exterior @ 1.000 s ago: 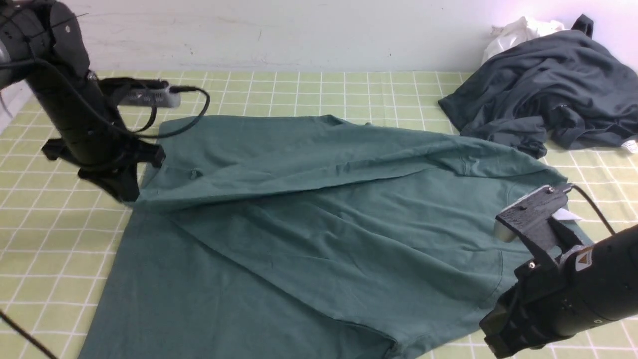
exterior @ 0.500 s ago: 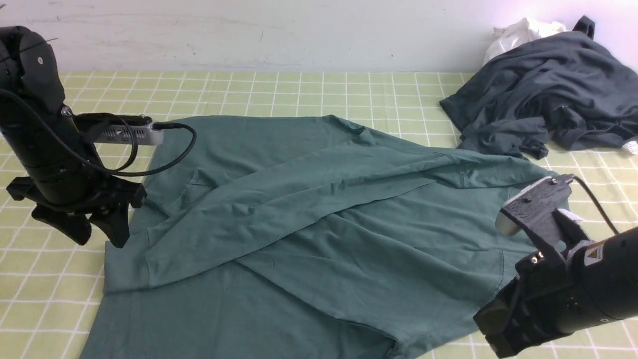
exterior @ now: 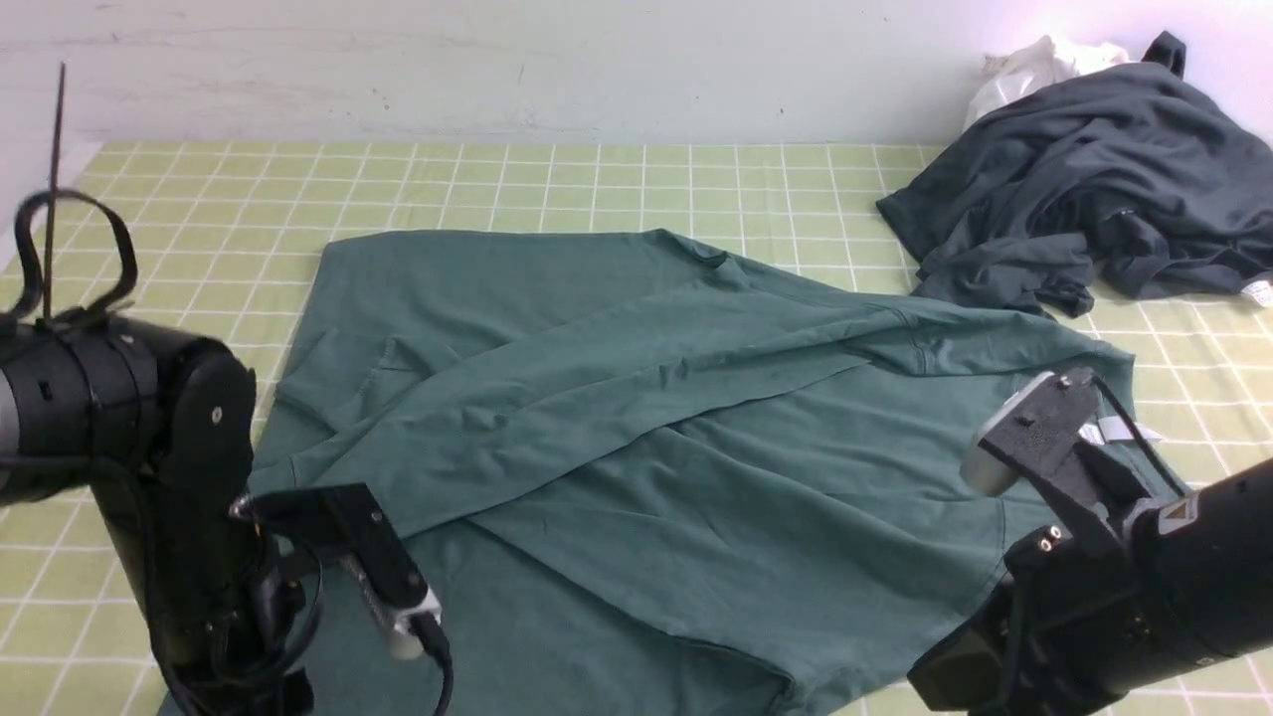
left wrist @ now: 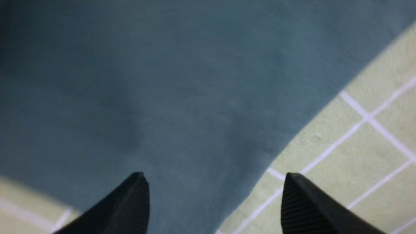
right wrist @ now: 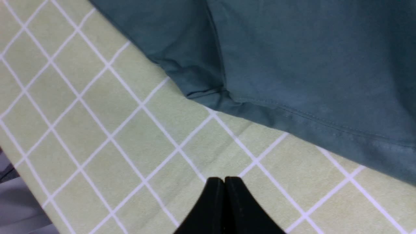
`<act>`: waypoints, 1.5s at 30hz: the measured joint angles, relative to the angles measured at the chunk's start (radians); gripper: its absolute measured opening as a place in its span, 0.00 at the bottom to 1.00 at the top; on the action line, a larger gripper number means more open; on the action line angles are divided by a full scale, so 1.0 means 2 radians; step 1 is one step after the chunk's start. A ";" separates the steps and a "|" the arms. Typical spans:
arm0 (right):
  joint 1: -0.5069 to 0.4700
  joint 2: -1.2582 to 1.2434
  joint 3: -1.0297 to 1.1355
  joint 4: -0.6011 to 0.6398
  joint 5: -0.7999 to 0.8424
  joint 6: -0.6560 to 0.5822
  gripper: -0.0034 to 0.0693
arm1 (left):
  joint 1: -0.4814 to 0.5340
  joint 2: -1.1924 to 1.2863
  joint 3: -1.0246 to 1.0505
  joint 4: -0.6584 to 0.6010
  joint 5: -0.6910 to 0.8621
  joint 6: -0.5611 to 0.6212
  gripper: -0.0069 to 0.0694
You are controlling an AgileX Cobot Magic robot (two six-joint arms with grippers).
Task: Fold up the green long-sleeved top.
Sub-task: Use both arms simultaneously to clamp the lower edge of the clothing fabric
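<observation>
Front view shows the green long-sleeved top (exterior: 636,428) spread across the middle of the checked table cover (exterior: 597,179), with one sleeve (exterior: 557,398) laid diagonally over the body, loose and creased. A dark grey garment (exterior: 1084,179) and a white cloth (exterior: 1034,65) lie close to it at the far right. The left gripper (left wrist: 214,177) hangs over the near left edge of the top with its jaws wide apart and nothing between them; in the left wrist view one finger sits above fabric and the other above bare table cover. The right gripper (right wrist: 224,182) has its jaws pressed together, empty, above bare table cover just beside a stitched edge (right wrist: 325,126) of the top. Judged state: sleeve fold placed, body folds not yet done. Hazards: (1) A descent from the present left position would probably pinch table cover along with the fabric edge, lifting the cover and dragging the whole garment. (2) A shallow bite may take only the upper layer, which would skew the fold. (3) The sleeve is unweighted, so a fast lift of the body may let it slide off. (4) The wrist cable (exterior: 438,656) hangs low over the fabric and may snag it. The left wrist view is blurred, so height above the cloth cannot be told.
</observation>
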 joint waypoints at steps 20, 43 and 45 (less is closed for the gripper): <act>0.000 -0.003 0.000 0.022 0.011 -0.037 0.03 | -0.002 -0.054 0.031 -0.001 -0.073 -0.083 0.11; 0.000 -0.003 0.000 0.049 0.021 -0.056 0.03 | 0.000 -0.068 0.131 0.069 -0.144 -0.067 0.40; 0.000 -0.003 0.000 0.050 0.021 -0.056 0.03 | -0.001 -0.068 0.131 0.071 -0.145 -0.084 0.32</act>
